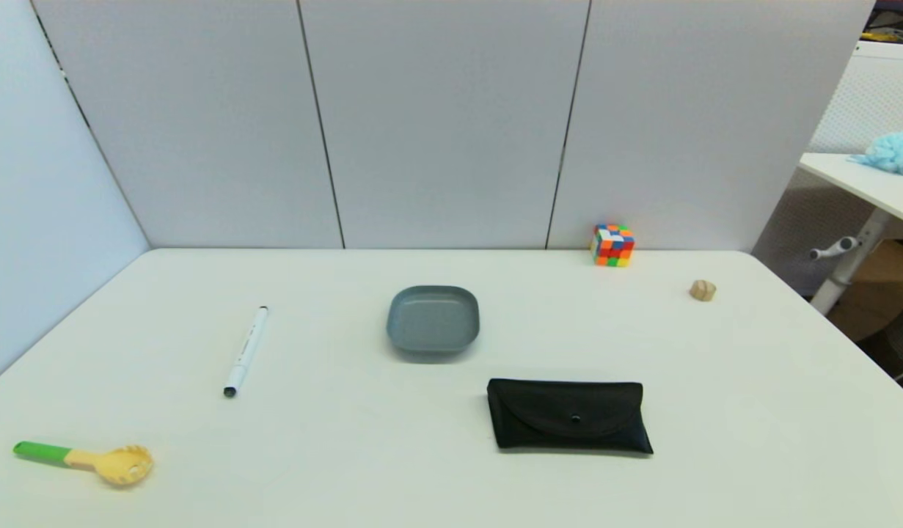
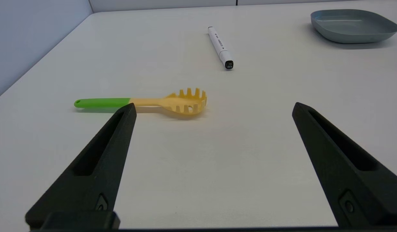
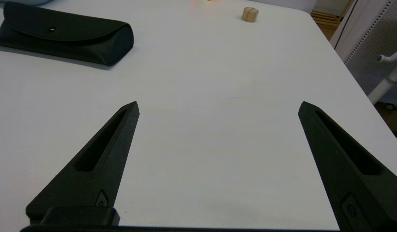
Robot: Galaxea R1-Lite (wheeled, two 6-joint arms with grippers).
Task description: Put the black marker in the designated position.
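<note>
Left to right on the white surface point(image 1: 348, 455): spoon-fork point(image 1: 92, 460); black marker point(image 1: 246, 351), lying flat left of the grey plate point(image 1: 433, 320); black pouch point(image 1: 568, 414). Left tool point(image 2: 214, 108) released, low near the spoon-fork. Right tool point(image 3: 218, 106) released, beside the pouch.

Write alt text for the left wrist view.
The open left gripper hovers low over a white table, empty. Ahead lie a green-handled yellow spoon-fork, then the black marker, with a grey plate farther off.
</note>
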